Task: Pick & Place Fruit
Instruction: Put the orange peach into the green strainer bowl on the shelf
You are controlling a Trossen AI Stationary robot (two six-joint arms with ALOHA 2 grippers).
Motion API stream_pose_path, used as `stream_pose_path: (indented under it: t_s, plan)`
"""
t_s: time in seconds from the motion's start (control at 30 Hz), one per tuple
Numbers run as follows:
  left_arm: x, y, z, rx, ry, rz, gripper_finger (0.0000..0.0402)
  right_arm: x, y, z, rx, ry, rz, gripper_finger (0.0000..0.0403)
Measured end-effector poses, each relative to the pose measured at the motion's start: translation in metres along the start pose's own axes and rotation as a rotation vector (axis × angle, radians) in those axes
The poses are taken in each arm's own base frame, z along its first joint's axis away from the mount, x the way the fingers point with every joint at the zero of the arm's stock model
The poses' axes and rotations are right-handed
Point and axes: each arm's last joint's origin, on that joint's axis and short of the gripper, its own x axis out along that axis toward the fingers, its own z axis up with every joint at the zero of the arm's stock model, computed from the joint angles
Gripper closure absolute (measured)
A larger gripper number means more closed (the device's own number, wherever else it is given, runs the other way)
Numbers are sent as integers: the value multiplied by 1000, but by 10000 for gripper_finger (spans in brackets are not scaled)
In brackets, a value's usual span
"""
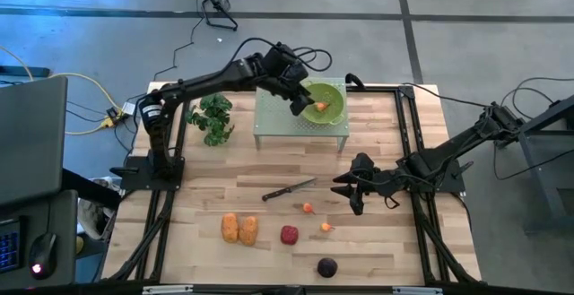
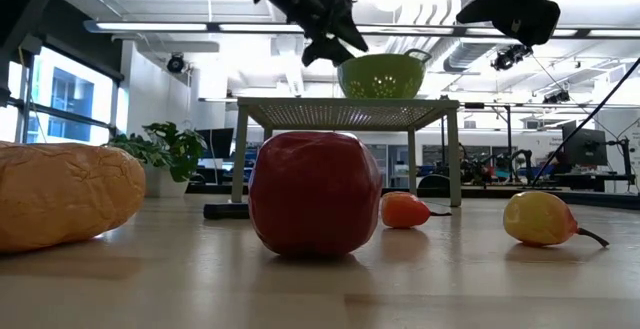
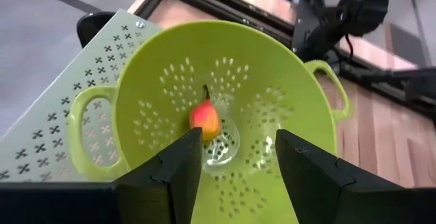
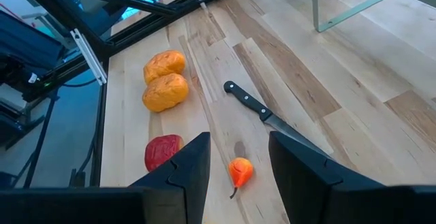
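A green colander stands on a pale perforated stand at the table's far side. One tiny orange-red fruit lies in the colander's bottom. My left gripper is open and empty just above the colander's rim. My right gripper is open and empty above the table, to the right of another tiny orange-red fruit. A third tiny fruit, two orange oblong pieces, a red apple-like piece and a dark purple round piece lie on the table near the front.
A slim dark knife lies mid-table, left of my right gripper. A leafy green bunch sits left of the stand. Black frame rails run along the table's sides.
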Motion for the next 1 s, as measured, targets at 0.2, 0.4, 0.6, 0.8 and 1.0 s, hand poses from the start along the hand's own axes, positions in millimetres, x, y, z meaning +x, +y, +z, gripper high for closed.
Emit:
stream_pose_path:
  t_s: [0.2, 0.4, 0.6, 0.8, 1.0]
  plan:
    - [-13, -10, 0, 62, 64, 4, 218, 0, 0, 0, 0, 0, 0, 259]
    - [-25, -35, -4, 157, 88, -15, 218, 0, 0, 0, 0, 1, 0, 259]
    - [-33, -62, -16, 243, 180, -52, 218, 0, 0, 0, -1, 1, -1, 259]
    - [-40, -82, -32, 312, 306, -86, 218, 0, 0, 0, -3, 1, -1, 259]
    - [-42, -99, -41, 350, 362, -120, 218, 0, 0, 0, 0, 0, -1, 259]
